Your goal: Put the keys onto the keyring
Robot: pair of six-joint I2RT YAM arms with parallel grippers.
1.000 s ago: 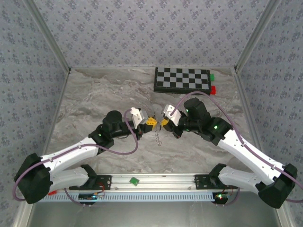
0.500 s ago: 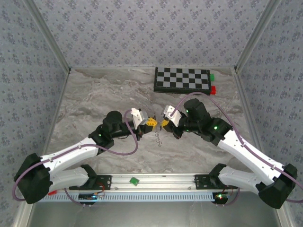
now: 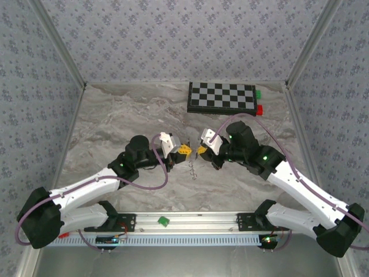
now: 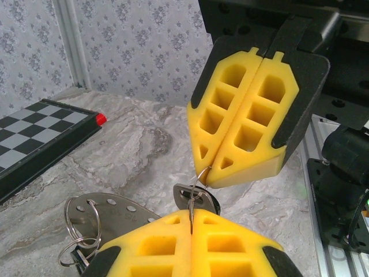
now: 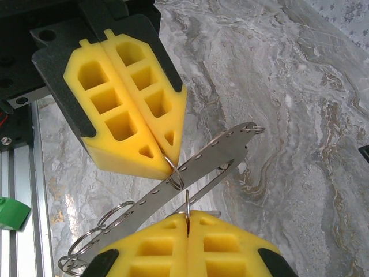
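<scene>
My two grippers meet tip to tip above the middle of the marble table, the left gripper [image 3: 183,149] facing the right gripper [image 3: 200,150]. In the left wrist view my left gripper [image 4: 191,212] is shut on a thin wire keyring [image 4: 191,203] seen edge-on. A key [image 4: 196,195] with a dark head hangs there. The right gripper [image 4: 207,171] above it is shut on a wire ring [image 4: 201,173] that runs through the key's slot. In the right wrist view my right gripper [image 5: 188,213] pinches a ring [image 5: 187,202], and the left gripper [image 5: 168,163] pinches a small ring [image 5: 176,179].
Perforated flat metal strips [image 5: 196,164] with more rings [image 5: 95,234] hang below the grippers over the table [image 3: 115,121]. A chessboard [image 3: 222,97] lies at the back right with small red and green blocks [image 3: 259,101] beside it. A green block [image 3: 164,220] sits on the front rail.
The right arm has eased slightly to the right. Both grippers stay shut, tip to tip, on the rings.
</scene>
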